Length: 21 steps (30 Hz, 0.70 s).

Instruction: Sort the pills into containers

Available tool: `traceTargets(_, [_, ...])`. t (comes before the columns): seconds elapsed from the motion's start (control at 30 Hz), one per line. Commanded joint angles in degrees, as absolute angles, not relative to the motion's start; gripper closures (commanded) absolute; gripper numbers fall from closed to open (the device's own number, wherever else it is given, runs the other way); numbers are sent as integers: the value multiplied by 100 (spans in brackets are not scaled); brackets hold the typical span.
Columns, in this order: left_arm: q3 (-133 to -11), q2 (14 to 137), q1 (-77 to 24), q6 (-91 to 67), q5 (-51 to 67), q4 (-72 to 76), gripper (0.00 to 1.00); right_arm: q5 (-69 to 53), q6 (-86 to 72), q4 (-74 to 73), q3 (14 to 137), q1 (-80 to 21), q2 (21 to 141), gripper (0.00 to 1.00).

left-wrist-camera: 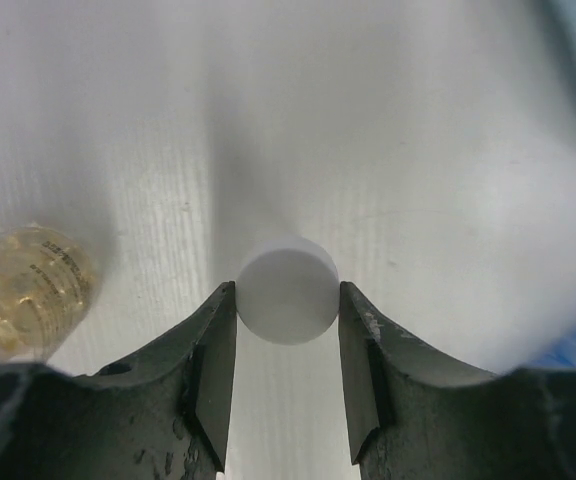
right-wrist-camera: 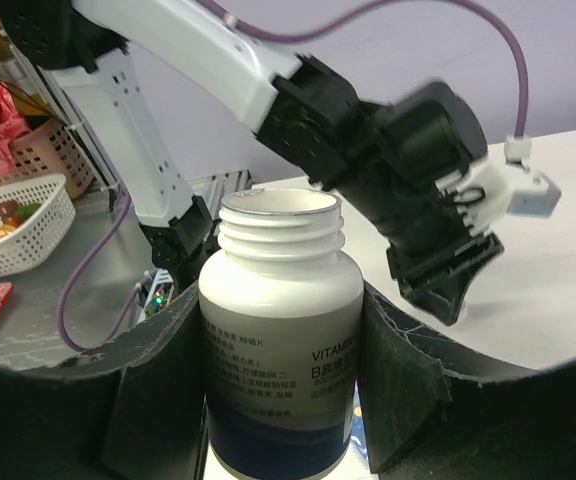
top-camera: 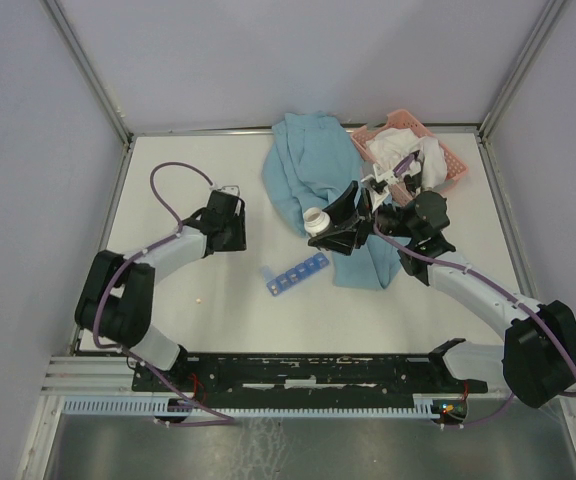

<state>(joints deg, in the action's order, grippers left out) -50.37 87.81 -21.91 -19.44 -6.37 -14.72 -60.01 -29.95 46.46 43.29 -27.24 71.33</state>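
Note:
The containers [top-camera: 296, 273], a narrow blue organiser strip, lie at the middle of the white table. One tiny tan pill [top-camera: 200, 301] lies loose to their left. My left gripper [top-camera: 230, 232] points down at the table, left of centre. In the left wrist view its fingertips touch both sides of a round white cap [left-wrist-camera: 288, 290], so my left gripper [left-wrist-camera: 288, 305] is shut on it. My right gripper [right-wrist-camera: 280, 320] is shut on an upright white vitamin bottle [right-wrist-camera: 278, 290] with an open mouth, held [top-camera: 318, 218] over the blue cloth's edge.
A blue cloth [top-camera: 313, 170] is spread at the back middle. A pink mesh basket [top-camera: 446, 157] with white items stands at the back right. A clear bottle of yellow capsules [left-wrist-camera: 23, 290] lies just left of the left fingers.

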Motion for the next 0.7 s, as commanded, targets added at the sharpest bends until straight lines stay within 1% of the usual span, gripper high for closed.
traceTargets(0.0, [-4668, 7524, -2287, -2465, 827, -655, 68, -6341, -2260, 4068, 4711, -2700, 7125, 87])
traceTargets(0.17, [-3653, 6171, -2380, -3642, 1977, 744, 69, -6771, -1341, 2510, 5130, -2700, 7082, 87])
traceTargets(0.27, [-3068, 5484, -2499, -4349, 2335, 1653, 69, -6874, -789, 1707, 5348, -2702, 7042, 87])
traceTargets(0.4, [-2509, 4846, -2690, -5106, 2383, 2759, 69, -6915, -42, 695, 5627, -2692, 7021, 87])
traceTargets(0.57, [-2408, 4615, -3030, -5419, 2272, 3244, 69, -6894, 1065, -727, 6066, -2693, 7016, 87])
traceTargets(0.67, [-2432, 4613, -3285, -5470, 2150, 3479, 69, -6853, 1556, -1299, 6248, -2693, 6993, 87])
